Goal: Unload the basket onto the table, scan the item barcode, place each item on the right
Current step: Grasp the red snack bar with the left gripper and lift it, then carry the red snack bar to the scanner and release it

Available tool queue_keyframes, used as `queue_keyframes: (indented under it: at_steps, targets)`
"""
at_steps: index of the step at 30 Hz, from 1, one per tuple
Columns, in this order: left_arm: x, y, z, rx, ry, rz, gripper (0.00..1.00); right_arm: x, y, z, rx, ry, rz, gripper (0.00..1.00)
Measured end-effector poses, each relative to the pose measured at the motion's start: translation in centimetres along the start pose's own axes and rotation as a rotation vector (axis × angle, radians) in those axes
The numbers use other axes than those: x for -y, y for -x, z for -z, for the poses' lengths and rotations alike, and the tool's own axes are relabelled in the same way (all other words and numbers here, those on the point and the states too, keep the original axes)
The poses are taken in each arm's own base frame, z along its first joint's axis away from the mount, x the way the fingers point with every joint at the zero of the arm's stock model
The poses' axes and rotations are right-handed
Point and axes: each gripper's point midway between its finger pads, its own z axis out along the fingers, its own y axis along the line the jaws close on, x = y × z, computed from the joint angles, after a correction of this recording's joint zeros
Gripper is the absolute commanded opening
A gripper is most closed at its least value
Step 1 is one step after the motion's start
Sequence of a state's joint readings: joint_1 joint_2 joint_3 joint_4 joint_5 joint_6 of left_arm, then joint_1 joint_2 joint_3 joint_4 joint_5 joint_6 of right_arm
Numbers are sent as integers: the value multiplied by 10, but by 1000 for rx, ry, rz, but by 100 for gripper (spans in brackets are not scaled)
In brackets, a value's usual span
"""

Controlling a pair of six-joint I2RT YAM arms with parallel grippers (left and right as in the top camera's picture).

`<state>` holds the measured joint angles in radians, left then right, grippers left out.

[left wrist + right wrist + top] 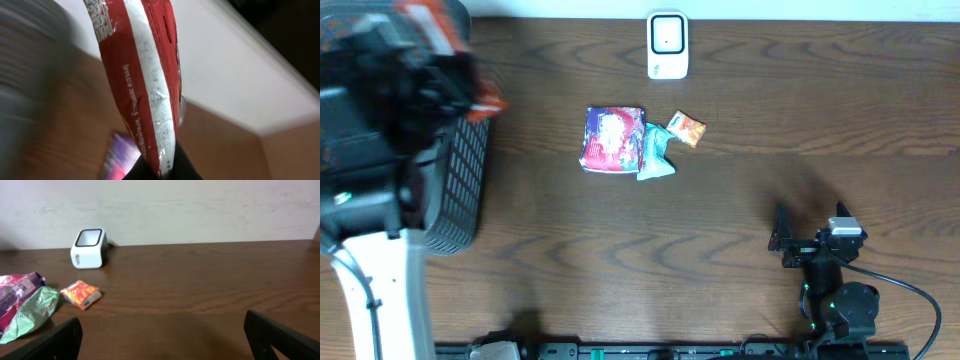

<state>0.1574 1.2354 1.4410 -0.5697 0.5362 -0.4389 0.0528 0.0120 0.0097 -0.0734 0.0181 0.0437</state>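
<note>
A: Starting big: dark worktop (740,210), black mesh basket (460,190) at its left edge. Why there?

B: Probably a bin for items, kept off to the side and well apart from the scanner (667,45) at the far edge. Cannot tell whether for scanned stock or unscanned.

A: And above the basket?

B: Left tool (162,172), clamped on one end of a red-and-white packet (145,75), lifted clear of the worktop. Gripped by the end. Blurred in the overhead view; no barcode legible.

A: Middle of the worktop?

B: Purple packet (612,139), green packet (655,155) touching its right side, small orange packet (686,129) just beside. All lying flat near the scanner, presumably awaiting a turn.

A: Right tool (780,238)?

B: Fingers wide apart, holding nothing, parked low at the near right. Seemingly out of the left arm's way.

A: Next need?

B: Letting go of the held packet.
</note>
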Motion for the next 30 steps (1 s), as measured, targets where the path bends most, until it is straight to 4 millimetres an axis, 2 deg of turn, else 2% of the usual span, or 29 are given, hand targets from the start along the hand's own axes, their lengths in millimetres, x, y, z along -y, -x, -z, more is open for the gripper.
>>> queue_keyframes:
  at_steps: [4, 7, 10, 15, 16, 17, 20, 23, 24, 27, 30]
  targets:
    - [39, -56, -39, -195, -106, -34, 7, 0, 0, 0, 0, 0, 0, 99]
    - [53, -95, -68, -309, -115, -59, 7, 0, 0, 0, 0, 0, 0, 99]
    - [57, -135, -99, -417, -90, -80, 7, 0, 0, 0, 0, 0, 0, 99]
    - [56, -214, -151, -596, -54, -125, 7, 0, 0, 0, 0, 0, 0, 99]
    - [56, -224, -157, -617, -51, -131, 7, 0, 0, 0, 0, 0, 0, 99]
    - [56, -244, -169, -653, -49, -143, 7, 0, 0, 0, 0, 0, 0, 99]
    - [53, -284, -189, -723, -43, -167, 7, 0, 0, 0, 0, 0, 0, 99]
    - [51, -314, -204, -764, -46, -187, 8, 0, 0, 0, 0, 0, 0, 99]
    - [51, -321, -208, -770, -49, -192, 10, 0, 0, 0, 0, 0, 0, 99]
    - [48, -334, -215, -782, -42, -202, 55, 0, 0, 0, 0, 0, 0, 99]
    - [44, -333, -218, -770, -25, -205, 64, 0, 0, 0, 0, 0, 0, 99]
